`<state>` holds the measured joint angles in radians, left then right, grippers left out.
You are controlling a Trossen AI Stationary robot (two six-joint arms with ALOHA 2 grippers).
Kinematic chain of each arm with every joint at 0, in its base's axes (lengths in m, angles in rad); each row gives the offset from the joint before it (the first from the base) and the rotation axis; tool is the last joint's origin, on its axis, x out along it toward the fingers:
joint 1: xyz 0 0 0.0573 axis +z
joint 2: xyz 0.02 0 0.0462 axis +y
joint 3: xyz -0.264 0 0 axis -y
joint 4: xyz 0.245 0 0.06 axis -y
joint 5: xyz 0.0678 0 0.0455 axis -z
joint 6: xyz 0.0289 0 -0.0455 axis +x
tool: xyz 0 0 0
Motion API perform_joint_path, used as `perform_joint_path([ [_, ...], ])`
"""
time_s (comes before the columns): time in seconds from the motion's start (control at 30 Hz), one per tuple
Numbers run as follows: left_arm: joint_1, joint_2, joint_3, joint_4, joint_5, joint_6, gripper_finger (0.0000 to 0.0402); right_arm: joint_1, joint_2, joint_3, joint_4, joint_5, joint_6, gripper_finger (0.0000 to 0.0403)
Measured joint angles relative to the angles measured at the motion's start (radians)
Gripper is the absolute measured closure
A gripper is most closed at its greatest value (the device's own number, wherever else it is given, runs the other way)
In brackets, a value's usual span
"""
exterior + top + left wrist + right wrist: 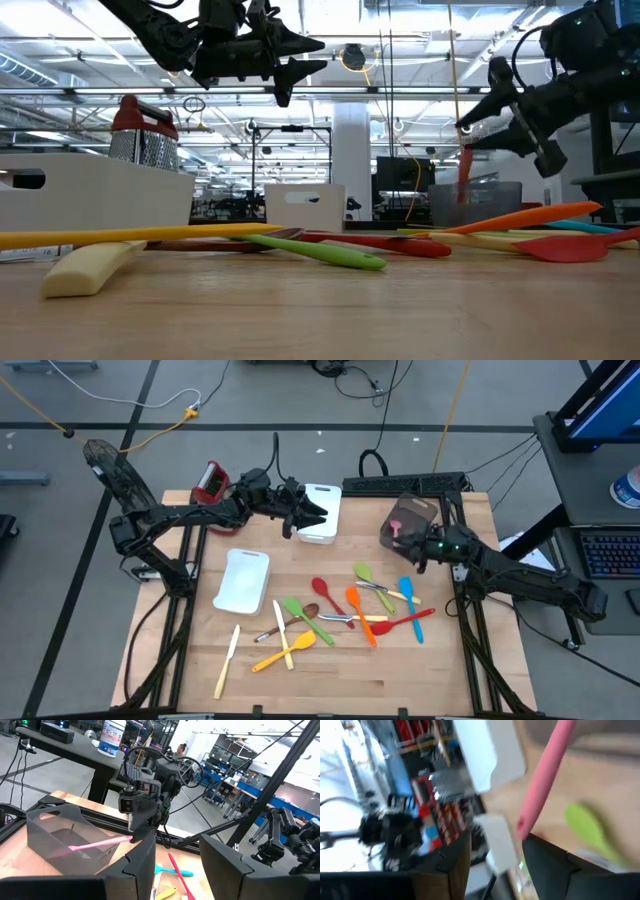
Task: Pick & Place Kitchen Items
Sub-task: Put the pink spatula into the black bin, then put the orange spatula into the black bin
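Right wrist view: right gripper (pixel 495 851) fingers parted, pink utensil (pixel 542 775) handle end just at fingertip of one finger (pixel 560 865), whether still pinched cannot tell. High view: right gripper (pixel 421 547) over grey bin (pixel 392 532), pink utensil (pixel 396 526) inside it. Left gripper (pixel 306 515) over white bin (pixel 322 537), fingers partly open, nothing held. Other utensils, orange spatula (pixel 358 612) among them, scattered mid-table beside white tray (pixel 243 581). Grater (pixel 210 482) at far left corner.
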<state>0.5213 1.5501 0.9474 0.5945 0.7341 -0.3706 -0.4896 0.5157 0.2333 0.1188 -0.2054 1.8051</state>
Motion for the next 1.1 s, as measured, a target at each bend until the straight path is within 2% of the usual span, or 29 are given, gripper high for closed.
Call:
perform_joint_path([
  [0.37, -0.006, 0.000, 0.000, 0.000, 0.000, 0.001, 0.0245, 0.000, -0.021, 0.000, 0.186, -0.186, 0.090, 0.0243],
  [0.47, -0.017, 0.000, 0.000, 0.000, 0.001, 0.001, 0.0245, 0.000, -0.022, 0.000, 0.245, -0.290, 0.050, 0.0243],
  [0.53, -0.027, 0.000, 0.000, 0.000, 0.001, 0.001, 0.0245, 0.000, -0.022, 0.000, 0.240, -0.375, 0.013, 0.0244],
  [0.63, -0.045, 0.000, 0.000, 0.000, 0.001, 0.000, 0.0245, 0.003, -0.022, 0.000, 0.207, -0.447, -0.047, 0.0250],
  [1.1, -0.097, 0.000, 0.000, 0.000, -0.001, -0.015, 0.0245, 0.163, -0.022, 0.000, 0.175, -0.459, -0.271, 0.0277],
])
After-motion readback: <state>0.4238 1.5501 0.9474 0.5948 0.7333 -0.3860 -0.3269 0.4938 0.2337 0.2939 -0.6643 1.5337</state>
